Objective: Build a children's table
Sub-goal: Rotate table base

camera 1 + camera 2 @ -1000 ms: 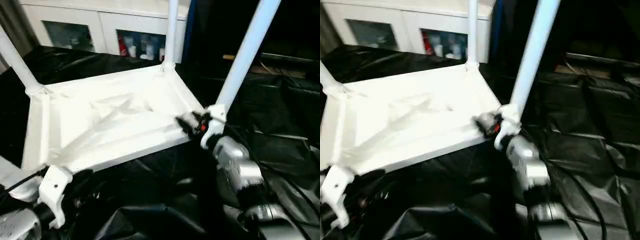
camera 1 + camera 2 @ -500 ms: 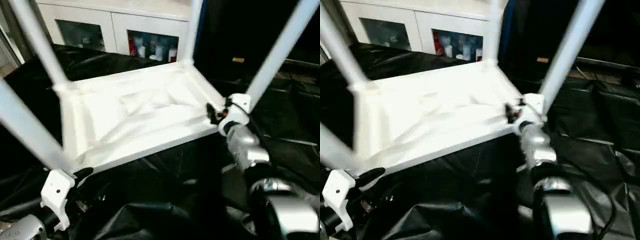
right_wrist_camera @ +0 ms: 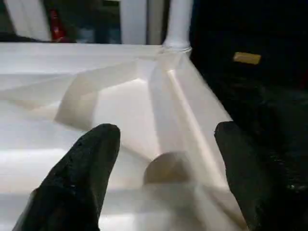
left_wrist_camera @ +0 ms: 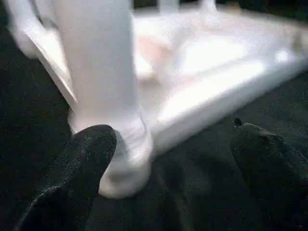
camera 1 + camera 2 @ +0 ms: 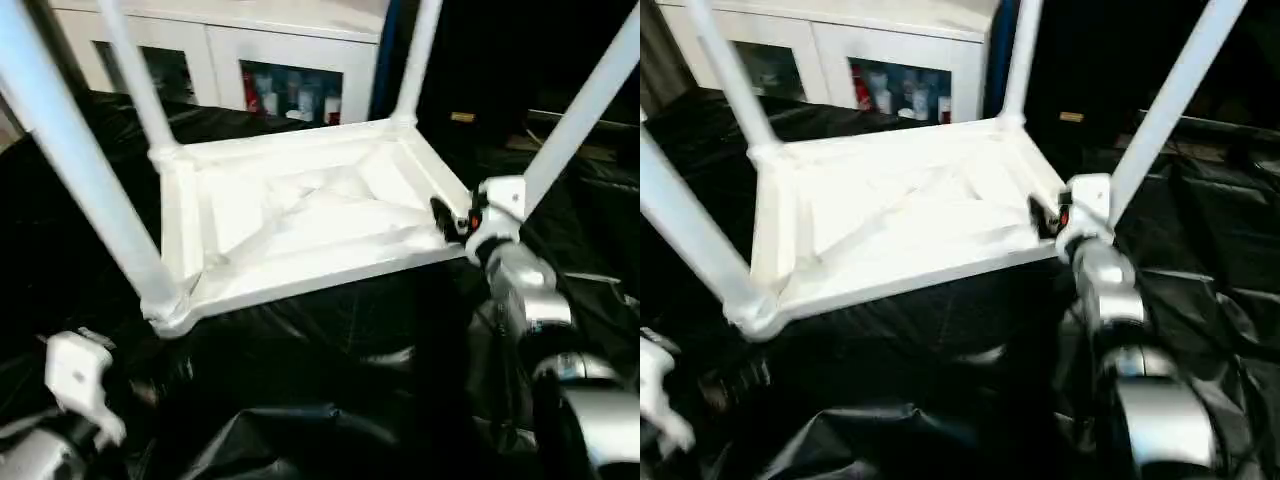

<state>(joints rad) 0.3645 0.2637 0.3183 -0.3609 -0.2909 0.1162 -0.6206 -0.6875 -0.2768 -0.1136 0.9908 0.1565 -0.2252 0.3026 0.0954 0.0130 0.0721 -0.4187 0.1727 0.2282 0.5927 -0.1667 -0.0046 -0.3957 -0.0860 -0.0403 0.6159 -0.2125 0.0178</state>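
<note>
On the black sheeting (image 5: 330,420) the children's table (image 5: 300,215) lies upside down, its ribbed underside facing up and four white legs rising from the corner sockets. Down at the near left corner, the left hand (image 4: 168,168) stands wide open, holding nothing; one black finger (image 4: 79,163) sits just beside the base of the near left leg (image 5: 85,165), the other well off to the side over the dark sheet. Whether that finger touches the socket I cannot tell. Over at the near right corner, the right hand (image 3: 163,168) is partly open, its fingers at the table's edge beside the right leg (image 5: 580,110); whether it has a firm grip cannot be made out. Behind the table stands a white cabinet (image 5: 250,60) with glass doors.
</note>
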